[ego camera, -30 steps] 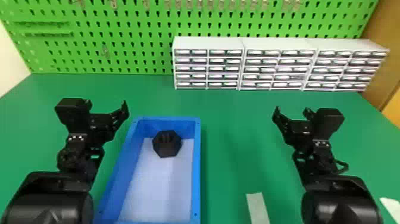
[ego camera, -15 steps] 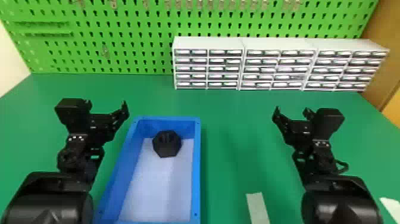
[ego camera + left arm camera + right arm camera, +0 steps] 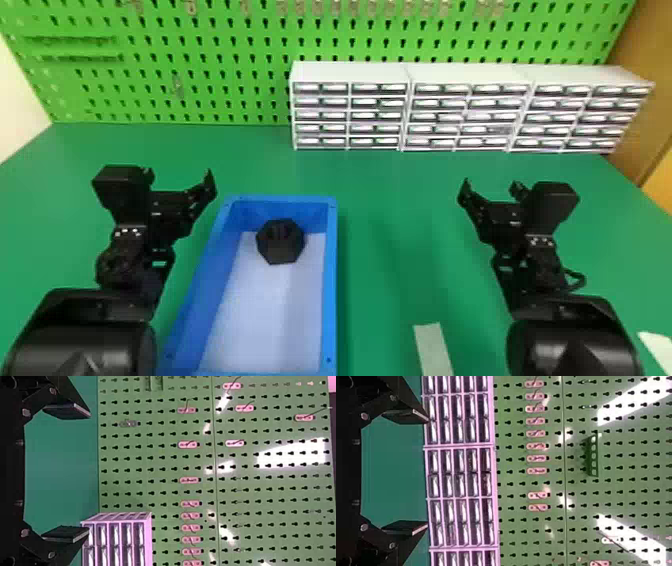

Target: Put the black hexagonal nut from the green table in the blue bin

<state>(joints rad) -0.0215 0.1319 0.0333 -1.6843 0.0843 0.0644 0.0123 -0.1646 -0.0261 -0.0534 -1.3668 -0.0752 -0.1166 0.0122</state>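
The black hexagonal nut [image 3: 280,242] sits inside the blue bin [image 3: 331,280], close to its far edge and roughly midway between the two long sides; whether it touches the far wall, I cannot tell. By the task's measure the placing looks done, so the step in hand is to leave well alone: no second grasp, no nudge to center the nut.

Around it, the bin stands on the green table [image 3: 390,225], left of the middle. The left gripper [image 3: 88,473] is beside the bin's far left corner, its jaws wide and holding nothing. It is the one to mind: any retreat should go up or toward the table's left edge first, since a low swing inward could clip the rim and shove bin and nut together. The right gripper [image 3: 427,473], also spread wide and empty, is well apart from the bin's right edge and best left parked.

Farther out, a pale strip [image 3: 432,347] lies toward the table's near edge, and drawer cabinets [image 3: 350,72] line its far edge; neither needs touching.
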